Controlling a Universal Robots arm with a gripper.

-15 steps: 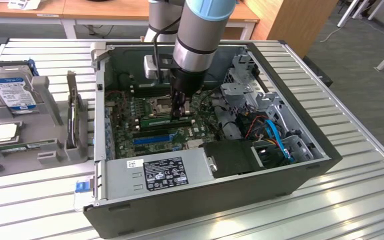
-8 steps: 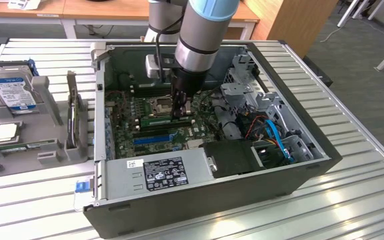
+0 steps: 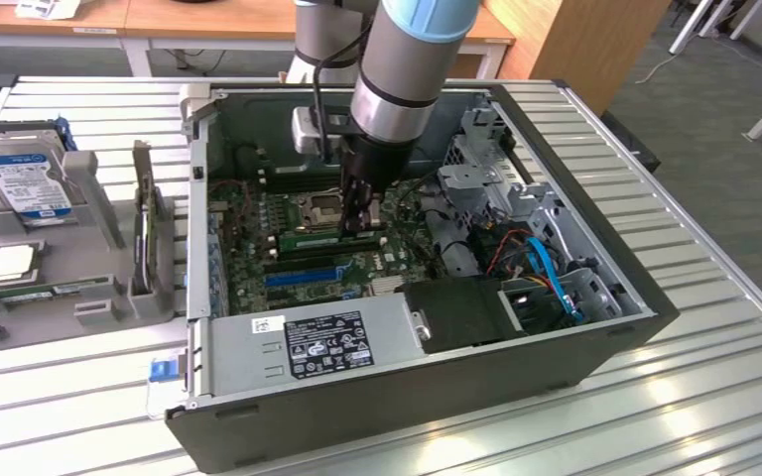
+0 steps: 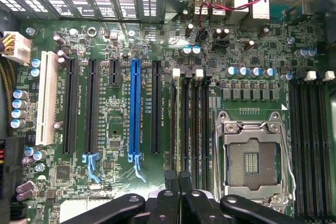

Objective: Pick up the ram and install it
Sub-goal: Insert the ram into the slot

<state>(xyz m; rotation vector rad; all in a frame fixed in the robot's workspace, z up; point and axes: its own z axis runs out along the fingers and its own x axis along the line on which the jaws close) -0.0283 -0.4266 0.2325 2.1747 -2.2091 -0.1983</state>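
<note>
The ram (image 3: 313,239) is a thin green stick standing edge-up in a memory slot on the motherboard (image 3: 242,248), beside the empty CPU socket (image 3: 317,206). In the wrist view the ram (image 4: 178,124) is a narrow line running between white slot clips (image 4: 176,71) down to my fingers. My gripper (image 3: 357,226) reaches down into the open PC case and sits part-way along the stick. Its black fingertips (image 4: 169,181) stand close together on either side of the stick, shut on the ram. A second, similar stick (image 3: 57,291) lies on the grey fixture at the exterior view's left.
A hard drive (image 3: 21,178) and a square silver processor (image 3: 11,262) rest on the fixture. A blue expansion slot (image 4: 135,111) and black slots flank the memory slots. The power supply (image 3: 315,342), a drive cage (image 3: 487,188) and cables (image 3: 547,268) crowd the case.
</note>
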